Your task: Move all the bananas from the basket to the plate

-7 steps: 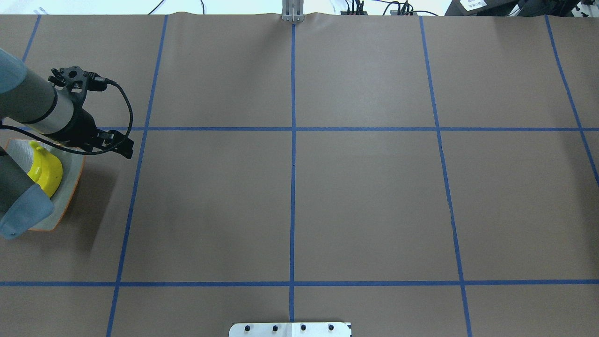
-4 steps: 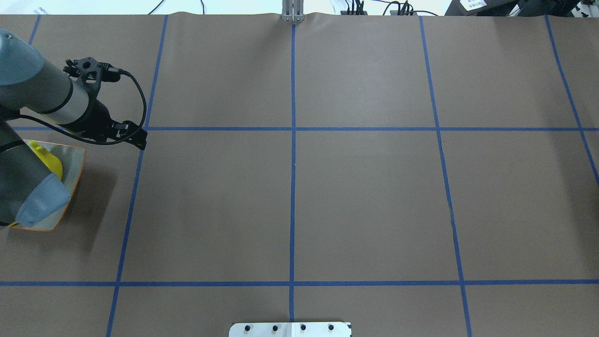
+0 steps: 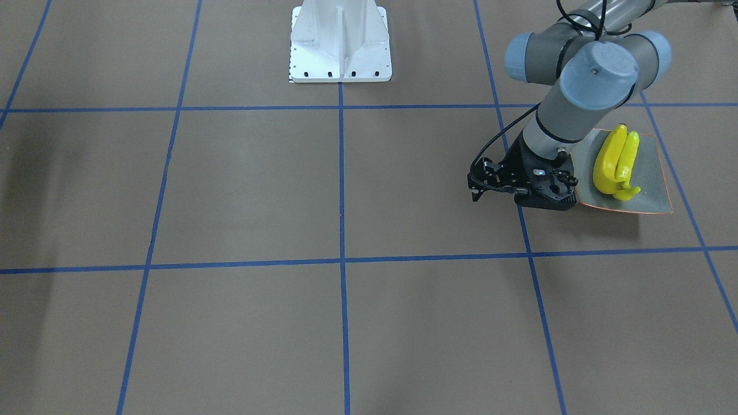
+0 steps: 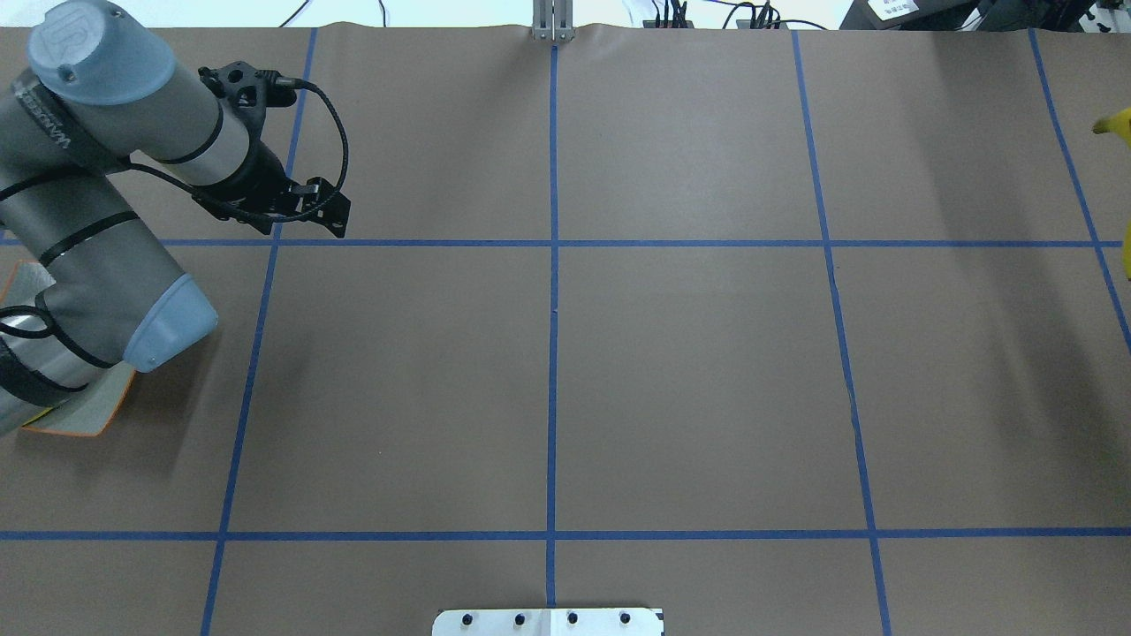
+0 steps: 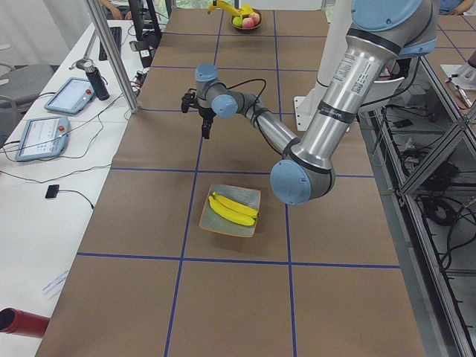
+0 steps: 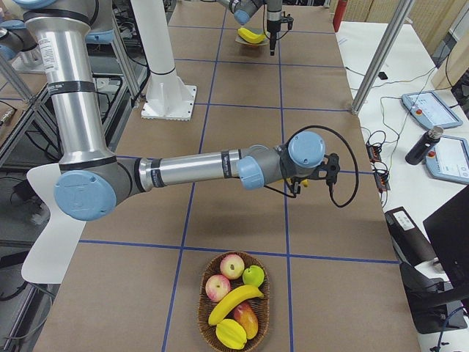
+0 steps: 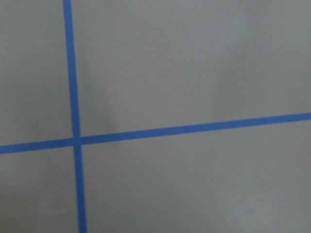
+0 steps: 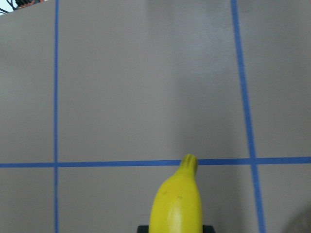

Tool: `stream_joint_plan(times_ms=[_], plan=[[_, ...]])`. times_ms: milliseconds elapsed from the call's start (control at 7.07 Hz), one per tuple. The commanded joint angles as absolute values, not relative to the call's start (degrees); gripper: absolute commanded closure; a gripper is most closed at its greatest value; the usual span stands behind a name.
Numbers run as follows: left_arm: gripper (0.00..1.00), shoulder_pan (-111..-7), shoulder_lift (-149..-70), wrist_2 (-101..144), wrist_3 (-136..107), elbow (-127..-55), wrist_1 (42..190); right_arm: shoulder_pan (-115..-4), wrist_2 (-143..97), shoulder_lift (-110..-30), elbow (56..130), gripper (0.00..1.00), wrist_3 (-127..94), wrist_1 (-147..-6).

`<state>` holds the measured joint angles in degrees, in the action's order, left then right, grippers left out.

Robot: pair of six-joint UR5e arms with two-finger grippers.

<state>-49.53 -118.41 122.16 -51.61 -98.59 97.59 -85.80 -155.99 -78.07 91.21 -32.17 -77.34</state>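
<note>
Left arm (image 4: 97, 256) reaches forward over the table (image 4: 689, 371), left pincer open; right pincer (image 8: 175, 228) clasps a banana (image 8: 176, 201).

table (image 4: 689, 371): brown cover, blue tape grid (image 4: 553, 353) | side desk (image 5: 30, 230): white, tablets (image 5: 41, 137)

Overhead: the left arm (image 4: 97, 256) covers your plate (image 4: 84, 408), one corner showing; a banana end (image 4: 1115, 125) is cut by the right edge. Right wrist view: the held banana (image 8: 176, 208) runs off the bottom. Left wrist view is blurred. The left gripper (image 3: 474, 189) is open.
</note>
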Motion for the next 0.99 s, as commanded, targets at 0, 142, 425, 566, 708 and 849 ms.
stream_joint_plan(times_ms=[0, 142, 425, 566, 708, 849], plan=[[0.0, -48.5, -122.3, 122.2, -58.1, -96.2, 104.6, -76.9, -154.5, -68.9, 91.6, 1.0, -47.3, -77.0], [0.0, -47.1, -122.6, 122.0, -61.7, -93.5, 111.0, -73.5, -150.5, -65.5, 91.6, 1.0, -52.4, -76.6], [0.0, -46.2, -126.5, 121.9, -66.1, -90.2, 115.8, -67.0, -144.1, -59.7, 91.2, 1.0, -64.4, -73.2], [0.0, -44.6, -128.1, 121.7, -66.9, -90.1, 117.1, -62.8, -138.7, -58.9, 91.1, 1.0, -72.3, -67.8], [0.0, -44.1, -129.2, 121.7, -68.7, -90.0, 120.5, -59.7, -135.2, -58.7, 90.7, 1.0, -79.7, -61.2], [0.0, -43.3, -130.1, 121.7, -72.1, -90.0, 125.2, -57.9, -134.1, -57.3, 90.7, 1.0, -84.2, -59.6]])
